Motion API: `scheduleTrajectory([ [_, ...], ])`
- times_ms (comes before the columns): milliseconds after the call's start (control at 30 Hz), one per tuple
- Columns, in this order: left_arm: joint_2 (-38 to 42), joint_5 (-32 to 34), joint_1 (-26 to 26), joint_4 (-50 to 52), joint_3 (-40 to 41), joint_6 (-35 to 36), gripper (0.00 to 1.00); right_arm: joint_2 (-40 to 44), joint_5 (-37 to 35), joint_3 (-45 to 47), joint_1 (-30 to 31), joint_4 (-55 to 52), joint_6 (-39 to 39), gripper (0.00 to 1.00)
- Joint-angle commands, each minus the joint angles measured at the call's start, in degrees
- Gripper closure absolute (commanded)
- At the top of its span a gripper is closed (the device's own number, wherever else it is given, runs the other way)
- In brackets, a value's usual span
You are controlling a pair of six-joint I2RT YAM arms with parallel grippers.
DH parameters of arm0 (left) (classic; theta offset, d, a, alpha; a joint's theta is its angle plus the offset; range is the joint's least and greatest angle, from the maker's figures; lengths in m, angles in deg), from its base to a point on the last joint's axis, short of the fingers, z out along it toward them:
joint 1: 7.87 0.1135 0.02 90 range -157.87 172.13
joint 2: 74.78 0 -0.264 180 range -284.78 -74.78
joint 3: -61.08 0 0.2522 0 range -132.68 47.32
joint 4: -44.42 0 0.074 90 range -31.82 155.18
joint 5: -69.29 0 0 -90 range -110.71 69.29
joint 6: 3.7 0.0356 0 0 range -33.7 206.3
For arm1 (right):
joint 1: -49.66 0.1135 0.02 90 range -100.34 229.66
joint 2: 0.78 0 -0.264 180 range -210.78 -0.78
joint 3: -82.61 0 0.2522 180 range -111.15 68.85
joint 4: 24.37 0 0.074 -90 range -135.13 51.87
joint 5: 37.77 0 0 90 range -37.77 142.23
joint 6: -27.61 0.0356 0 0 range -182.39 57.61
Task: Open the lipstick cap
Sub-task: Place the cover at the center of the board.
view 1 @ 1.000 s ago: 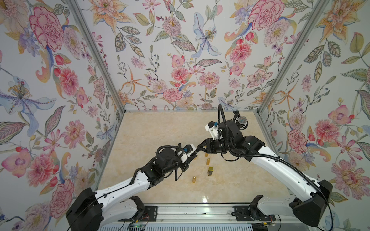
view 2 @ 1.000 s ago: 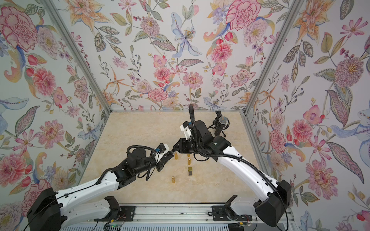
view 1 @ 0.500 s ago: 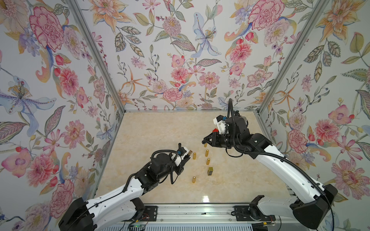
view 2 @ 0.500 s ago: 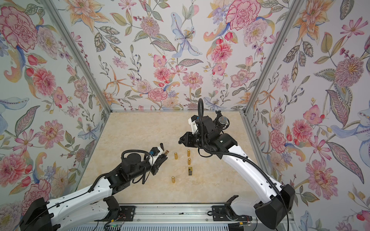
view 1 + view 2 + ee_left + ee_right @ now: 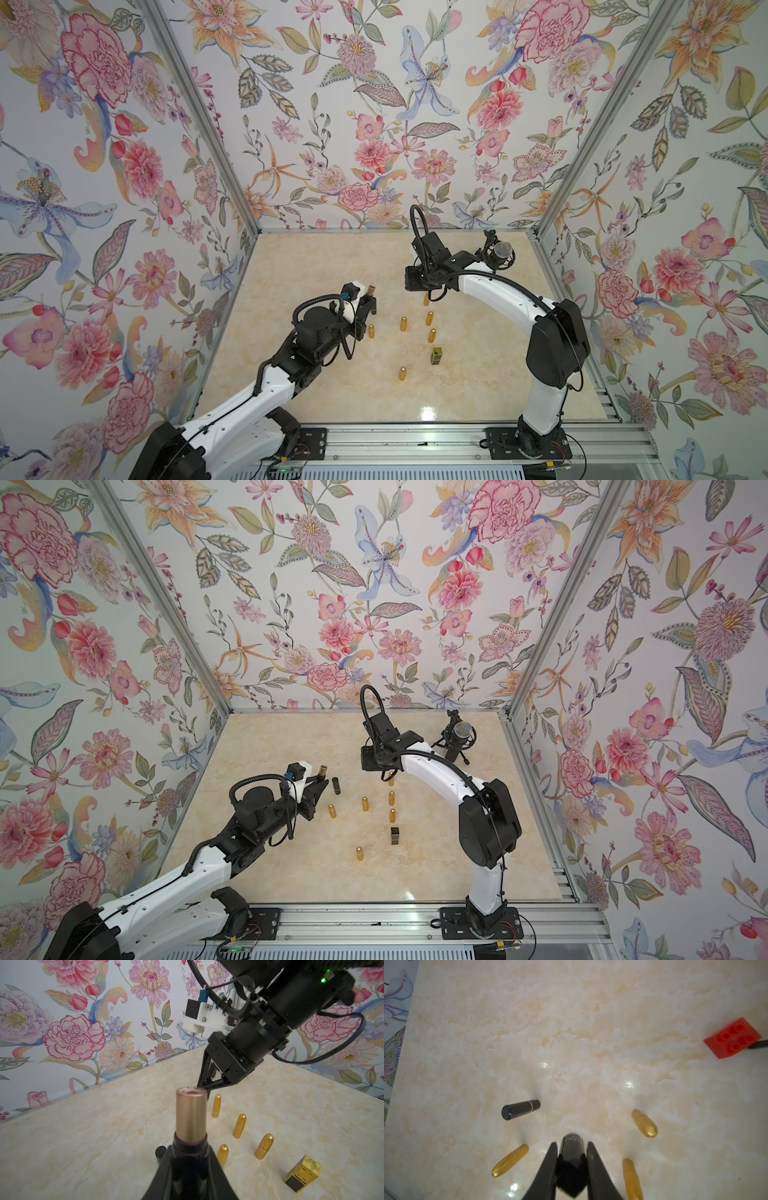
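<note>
My left gripper is shut on the dark base of the lipstick. Its rose-gold inner tube stands bare and upright above the jaws, also visible in both top views. My right gripper points down at the table, shut on the black lipstick cap. In the left wrist view the right gripper hangs just behind the tube's top, apart from it. In both top views the right wrist hides its jaws and the cap.
Several gold bullet-shaped lipsticks stand mid-table, one close to the right gripper. A black lipstick stands beside the left gripper. A gold square case, a red brick and a microphone are also there.
The two grippers were joined at the lipstick mid-table. They have pulled apart: the right has gone back with the cap and turned downward, the left has drawn away left with the uncapped tube.
</note>
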Motion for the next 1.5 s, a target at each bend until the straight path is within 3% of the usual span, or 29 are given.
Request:
scheduleTrajectory([
  [0,-0.67,-1.22,1.64,-4.42,1.28,-2.40,0.99,-5.99,-3.61,-4.91,-0.09,-0.29,-2.32,0.80],
  [267,-0.60,-0.32,2.39,-8.54,4.33,-4.63,1.00,-19.13,-6.00,-14.57,0.22,-1.22,-1.73,0.79],
  [633,-0.44,-0.85,2.40,-11.56,6.87,-5.58,1.00,-28.17,-8.14,-22.72,2.34,-2.20,-0.76,0.79],
  [1233,-0.12,-1.13,2.40,-11.89,7.45,-5.96,1.00,-31.71,-9.11,-27.73,3.45,-4.96,-1.61,0.72],
  [1467,0.21,-1.09,2.35,-11.44,7.36,-5.89,1.00,-30.28,-8.75,-28.71,3.53,-6.15,-1.53,0.58],
])
